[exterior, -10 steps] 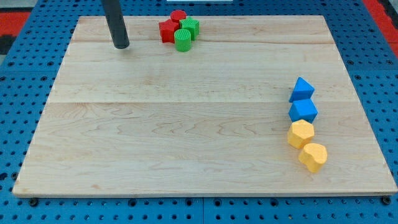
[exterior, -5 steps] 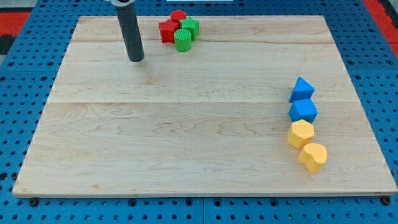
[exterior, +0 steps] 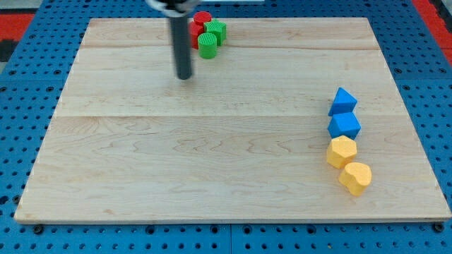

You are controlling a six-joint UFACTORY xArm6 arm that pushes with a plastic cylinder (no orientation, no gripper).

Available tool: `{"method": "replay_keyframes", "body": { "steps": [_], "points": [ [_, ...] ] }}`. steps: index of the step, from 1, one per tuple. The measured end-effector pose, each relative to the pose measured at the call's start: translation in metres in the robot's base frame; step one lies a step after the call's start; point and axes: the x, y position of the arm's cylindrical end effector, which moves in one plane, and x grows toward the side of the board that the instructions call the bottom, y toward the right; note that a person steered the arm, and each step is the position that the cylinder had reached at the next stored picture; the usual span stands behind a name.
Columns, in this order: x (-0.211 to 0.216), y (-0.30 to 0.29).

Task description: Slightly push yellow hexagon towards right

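Observation:
The yellow hexagon (exterior: 342, 152) lies near the board's right edge, just below a blue block (exterior: 345, 126) and a blue triangle (exterior: 343, 101). A second yellow block (exterior: 356, 177), rounded in shape, sits just below and right of the hexagon. My tip (exterior: 184, 75) is far off in the upper middle-left of the board, well to the left and above the hexagon, touching no block. The rod partly hides the red block behind it.
A cluster at the view's top holds a red block (exterior: 195, 32), a red cylinder (exterior: 203, 17) and two green blocks (exterior: 208, 46) (exterior: 217, 29). The wooden board (exterior: 212, 162) rests on a blue pegboard.
My tip has moved right and down across the board, from the upper left to just below and left of the red and green cluster. No block has moved.

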Motion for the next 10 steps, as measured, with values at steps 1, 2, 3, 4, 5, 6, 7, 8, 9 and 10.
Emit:
{"method": "replay_keyframes", "body": {
  "steps": [1, 2, 3, 4, 5, 6, 7, 8, 9, 10],
  "points": [
    [-0.004, -0.003],
    [0.013, 0.072],
    [0.067, 0.114],
    [0.091, 0.177],
    [0.091, 0.251],
    [0.139, 0.237],
    [0.176, 0.25],
    [0.182, 0.269],
    [0.177, 0.276],
    [0.134, 0.275]
  ]
}}
